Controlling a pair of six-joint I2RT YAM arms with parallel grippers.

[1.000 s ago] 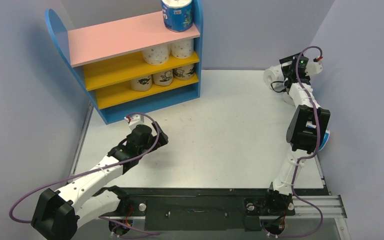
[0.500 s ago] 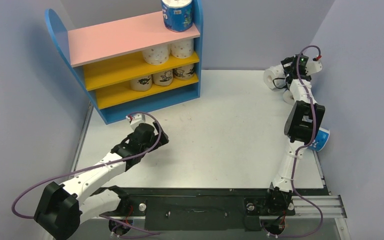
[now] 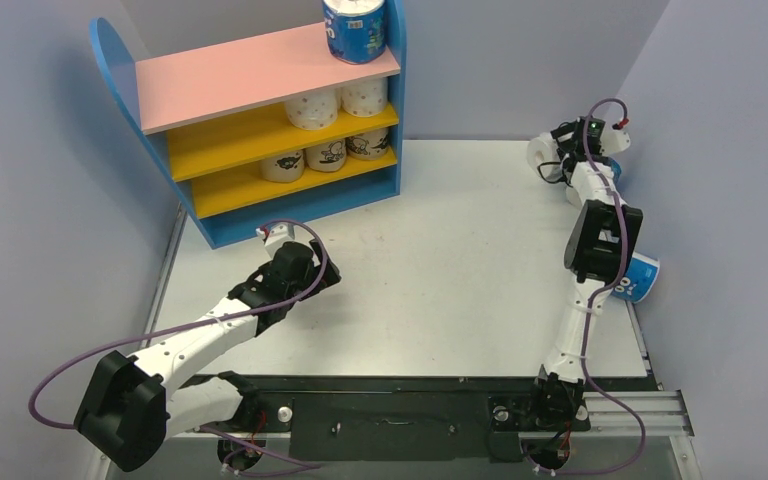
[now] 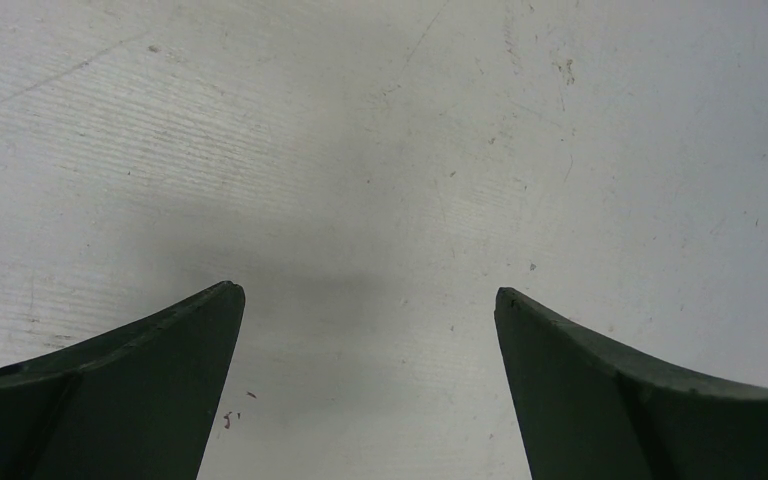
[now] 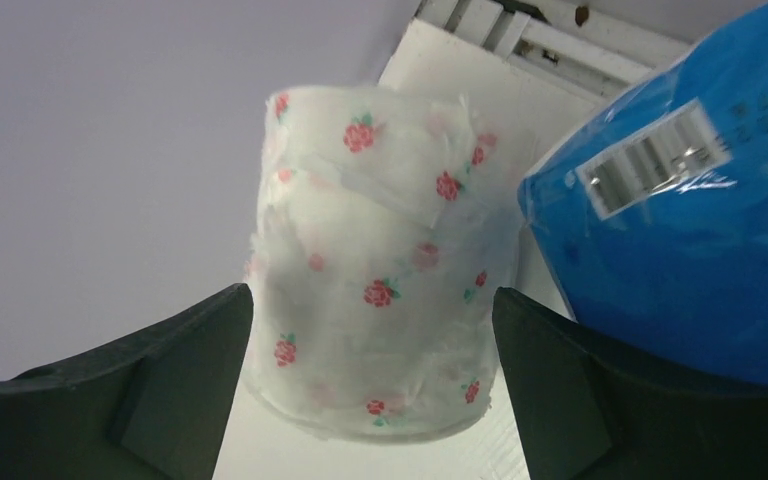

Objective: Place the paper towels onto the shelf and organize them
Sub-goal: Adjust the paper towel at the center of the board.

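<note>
**Top external:** The shelf (image 3: 120, 70) is seen at the far left of the bench (image 3: 440, 260). One blue-and-white roll (image 3: 355, 28) is stood on the right end of the pink top board. Two white dotted rolls (image 3: 312, 108) (image 3: 364, 96) are set side by side at the right of the upper yellow board. Three tan cartoon rolls (image 3: 282, 165) (image 3: 326, 154) (image 3: 368, 144) are lined up on the lower yellow board. The left pincer (image 3: 305, 280) is held low over bare bench in front of the shelf. The right pincer (image 3: 557, 160) is reached into the far right corner, just beside a white roll (image 3: 538, 153). A blue roll (image 3: 642, 277) is left lying at the bench's right edge, next to the right arm's elbow.

**Left wrist:** The left pincer (image 4: 370, 300) is spread wide. Nothing is gripped, and only scuffed bench (image 4: 380, 150) is seen between the fingers (image 4: 140, 380).

**Right wrist:** The right pincer (image 5: 372, 295) is also spread wide. A white rose-print roll (image 5: 380, 270) is framed in the gap just ahead of the fingers (image 5: 140, 390). Contact cannot be told. A blue wrapped roll (image 5: 680, 230) with a barcode label is seen just beside it on the right.
</note>
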